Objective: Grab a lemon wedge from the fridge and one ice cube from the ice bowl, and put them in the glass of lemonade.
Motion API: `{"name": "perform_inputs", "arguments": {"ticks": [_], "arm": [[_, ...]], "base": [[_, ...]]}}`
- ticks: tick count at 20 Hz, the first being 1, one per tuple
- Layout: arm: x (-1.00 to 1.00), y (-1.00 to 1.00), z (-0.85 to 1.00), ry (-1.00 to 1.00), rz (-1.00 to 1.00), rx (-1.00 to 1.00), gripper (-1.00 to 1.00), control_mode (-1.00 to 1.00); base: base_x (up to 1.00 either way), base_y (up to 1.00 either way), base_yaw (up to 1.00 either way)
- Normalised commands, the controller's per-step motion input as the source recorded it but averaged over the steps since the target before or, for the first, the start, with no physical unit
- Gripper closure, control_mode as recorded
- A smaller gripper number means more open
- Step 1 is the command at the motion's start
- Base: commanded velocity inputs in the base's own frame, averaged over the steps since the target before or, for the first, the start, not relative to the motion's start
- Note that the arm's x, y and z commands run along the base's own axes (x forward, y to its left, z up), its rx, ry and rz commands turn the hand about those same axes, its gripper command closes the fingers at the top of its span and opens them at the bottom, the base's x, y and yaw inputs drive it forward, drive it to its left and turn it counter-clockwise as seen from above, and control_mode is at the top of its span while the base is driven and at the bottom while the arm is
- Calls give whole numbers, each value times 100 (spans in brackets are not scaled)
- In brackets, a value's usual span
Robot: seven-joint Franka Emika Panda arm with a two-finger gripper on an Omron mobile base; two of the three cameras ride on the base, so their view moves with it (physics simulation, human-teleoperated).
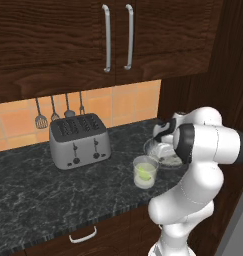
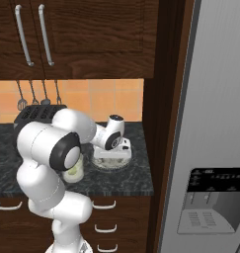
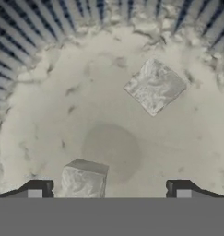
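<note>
claw [image 3: 109,186] spread wide over ice bowl [image 3: 35,41]; one ice cube [image 3: 84,179] between fingertips, another [image 3: 154,86] sits diamond-wise.

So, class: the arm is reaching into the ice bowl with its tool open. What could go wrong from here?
1. The nearer ice cube sits off-centre between the fingertips, close to the left one, so a closing tool may knock it aside.
2. The glass stands right beside the ice bowl; the arm could tip it when swinging over.
3. A second cube lies apart, so a missed grasp means re-aiming.
</note>
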Motion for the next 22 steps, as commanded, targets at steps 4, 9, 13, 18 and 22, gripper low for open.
{"name": "perform_inputs", "arguments": {"ticks": [4, 9, 13, 18, 22], "arm": [[0, -23, 0, 0, 0, 0, -100, -100], [0, -14, 0, 0, 0, 0, -100, -100], [0, -15, 1, 0, 0, 0, -100, -100], [10, -1, 0, 0, 0, 0, -100, -100], [19, 0, 0, 0, 0, 0, -100, -100]], "base": [[0, 0, 0], [0, 0, 0], [0, 0, 0], [0, 0, 0], [0, 0, 0]]}}
